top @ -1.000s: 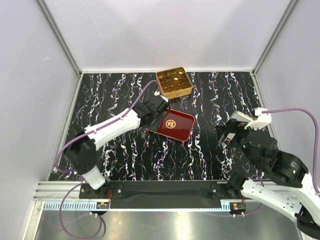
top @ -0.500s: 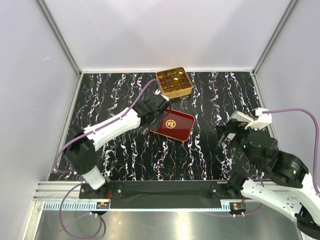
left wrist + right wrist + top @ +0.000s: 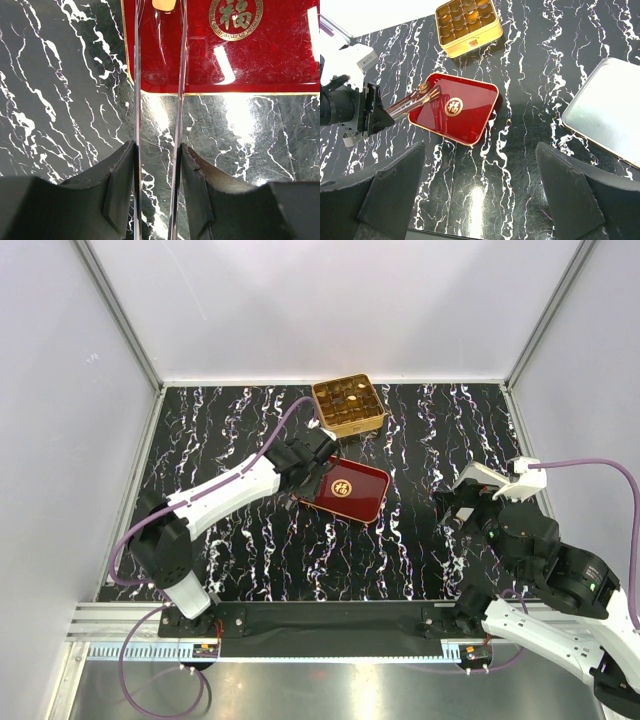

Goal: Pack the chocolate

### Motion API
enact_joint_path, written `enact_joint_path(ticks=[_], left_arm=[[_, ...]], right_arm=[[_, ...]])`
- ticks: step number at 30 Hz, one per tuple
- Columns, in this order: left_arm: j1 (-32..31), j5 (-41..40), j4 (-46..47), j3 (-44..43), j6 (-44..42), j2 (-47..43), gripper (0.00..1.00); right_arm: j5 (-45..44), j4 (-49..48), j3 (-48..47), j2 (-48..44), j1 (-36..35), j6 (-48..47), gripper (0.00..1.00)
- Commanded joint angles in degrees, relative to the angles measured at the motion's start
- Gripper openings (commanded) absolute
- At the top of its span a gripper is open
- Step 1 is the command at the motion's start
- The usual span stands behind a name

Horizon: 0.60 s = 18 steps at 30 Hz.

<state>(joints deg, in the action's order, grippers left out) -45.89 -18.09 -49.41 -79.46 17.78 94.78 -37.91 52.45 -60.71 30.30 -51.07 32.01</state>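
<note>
While the left end effector point(image 3: 425, 91) is reaching over the left corner of the red tray point(image 3: 352, 495), its two long thin blades are standing close together with only a narrow slot between them. A tan piece of chocolate point(image 3: 164, 4) is sitting between the blade tips, just above the tray's glossy floor and left of the gold emblem point(image 3: 236, 13). The wrist view is cutting the piece off at its top edge, so I cannot tell whether the blades are squeezing it or only flanking it.

The tray is lying flat on the black, white-veined tabletop point(image 3: 250, 530), tilted relative to the table edges. The gold tin point(image 3: 372, 418) is standing just beyond the tray's far corner, near but not touching it, and its cells look empty.

The right end effector point(image 3: 479, 165) is hanging over the right side of the tabletop, well apart from the tray. Its fingers point(image 3: 390, 195) are spread wide and gripping nothing. A silver lid point(image 3: 607, 112) is lying on the tabletop to its right.
</note>
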Motion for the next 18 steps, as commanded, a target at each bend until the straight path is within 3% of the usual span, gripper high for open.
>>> enact_joint_path(ticks=[1,18], left_arm=[[1.0,2.6,2.1,-0.3,1.2,0.1,0.43],[3.3,5.4,-0.6,-0.9,3.0,2.0,0.41]], right_arm=[[-0.8,-0.5,-0.2,-0.3,-0.4,0.5,1.00],[-0.8,-0.9,0.0,-0.4,-0.4,0.4,1.00]])
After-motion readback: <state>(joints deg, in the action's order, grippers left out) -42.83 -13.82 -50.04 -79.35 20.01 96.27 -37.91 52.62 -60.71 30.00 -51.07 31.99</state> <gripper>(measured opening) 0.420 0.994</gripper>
